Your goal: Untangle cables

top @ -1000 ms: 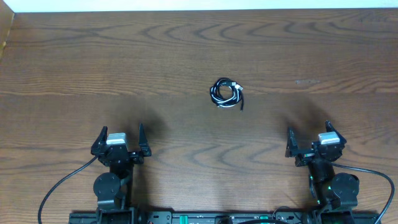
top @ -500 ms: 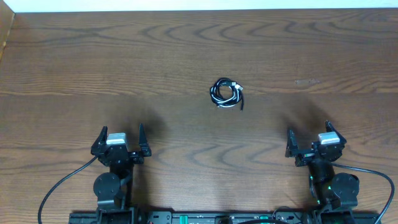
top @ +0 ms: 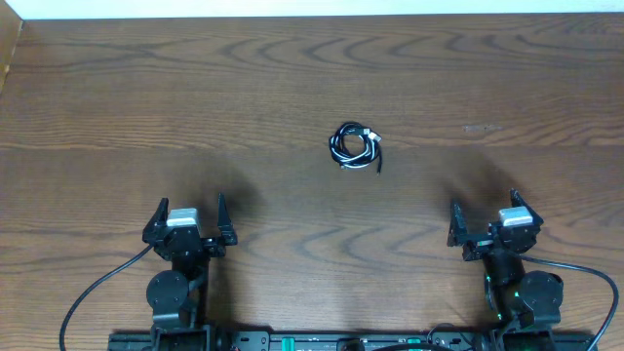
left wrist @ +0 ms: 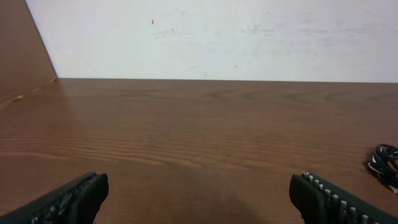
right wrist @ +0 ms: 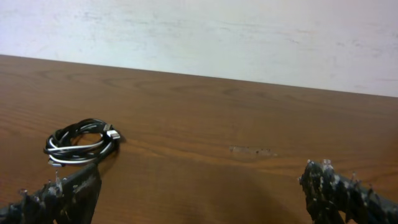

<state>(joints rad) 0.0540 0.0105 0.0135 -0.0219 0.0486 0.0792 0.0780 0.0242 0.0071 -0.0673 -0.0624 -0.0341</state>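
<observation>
Left claw (top: 190,207) sits at the near edge of the desk (top: 146,88), fingers spread wide, holding nothing and touching nothing. Right claw (top: 485,205) is the same: wide apart and empty. The cables (top: 355,146), black and white wound together in one small coil, lie mid-desk, well ahead of both claws and slightly nearer the right one.

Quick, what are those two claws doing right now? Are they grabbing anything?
Left gripper: open, holding nothing.
Right gripper: open, holding nothing.
The cables lie coiled on the table, away from both grippers.
</observation>
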